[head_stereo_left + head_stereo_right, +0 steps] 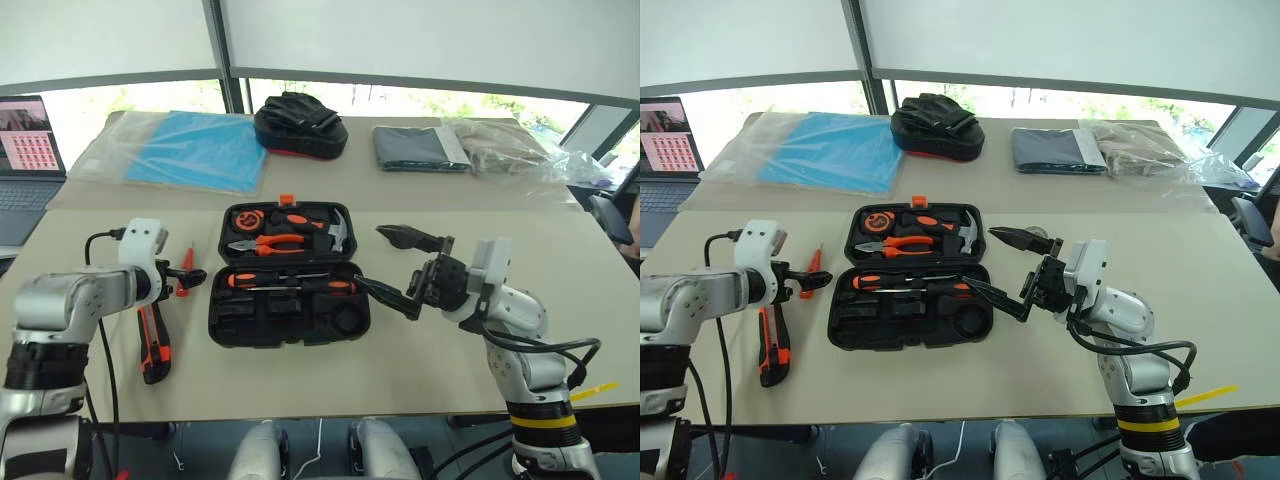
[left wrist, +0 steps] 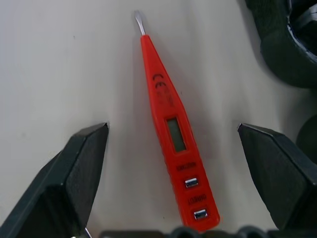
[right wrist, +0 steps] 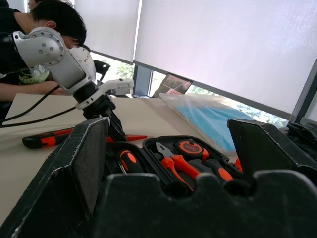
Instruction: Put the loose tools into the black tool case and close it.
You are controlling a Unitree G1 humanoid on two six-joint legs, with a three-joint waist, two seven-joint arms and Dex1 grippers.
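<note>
The black tool case (image 1: 225,318) lies open at the table's middle, with two orange-black screwdrivers (image 1: 290,281) in its near half. A small orange tester screwdriver (image 2: 173,134) lies flat on the table left of the case. My left gripper (image 2: 171,130) is open, just above it, with one finger on each side and no contact. An orange-black utility knife (image 1: 153,345) lies nearer the front edge, beside my left arm. My right gripper (image 1: 390,265) is open and empty, raised off the table at the case's right edge and pointing left across it.
The case's far half holds pliers (image 1: 270,243), a hammer (image 1: 338,232) and a tape measure (image 1: 244,219). At the back sit a black and red soft bag (image 1: 300,125), a blue sheet in plastic (image 1: 190,150), dark cloth (image 1: 420,148) and a laptop (image 1: 25,150). A person (image 3: 49,29) sits beyond the table's left end.
</note>
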